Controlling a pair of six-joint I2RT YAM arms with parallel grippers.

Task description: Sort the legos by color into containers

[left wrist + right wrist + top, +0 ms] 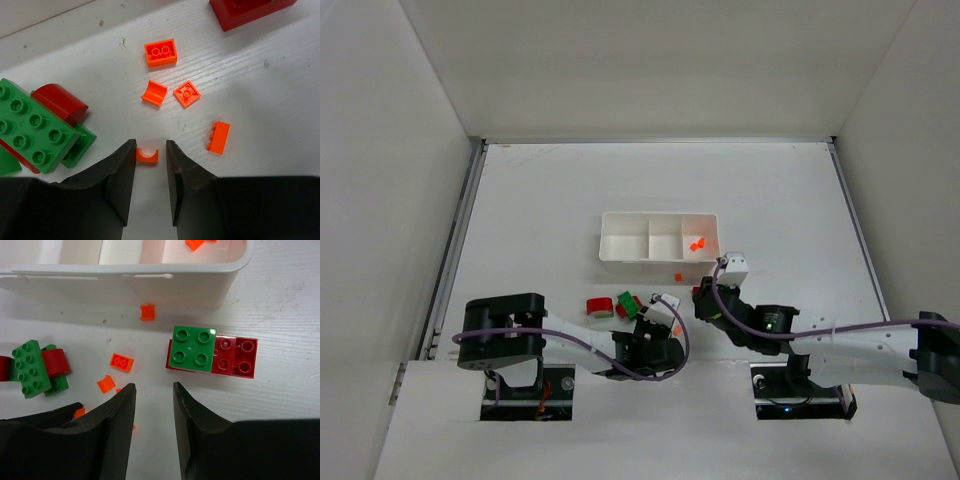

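Note:
In the left wrist view my left gripper [150, 144] is open and low over the table. A tiny orange arch piece [147, 155] lies between its fingertips, against the left finger and apart from the right one. Several more orange pieces [161, 52] lie just ahead. My right gripper [153, 387] is open and empty, just short of a green brick [192, 348] stacked on a red brick [235, 357]. The white tray [658, 238] has orange pieces [697, 243] in its right compartment; the other two compartments look empty.
A green brick [32, 127] with a red curved piece [60, 102] lies left of my left gripper. One orange piece [147, 312] rests against the tray's near wall [125, 275]. The two grippers [658, 322] [704, 300] are close together in front of the tray.

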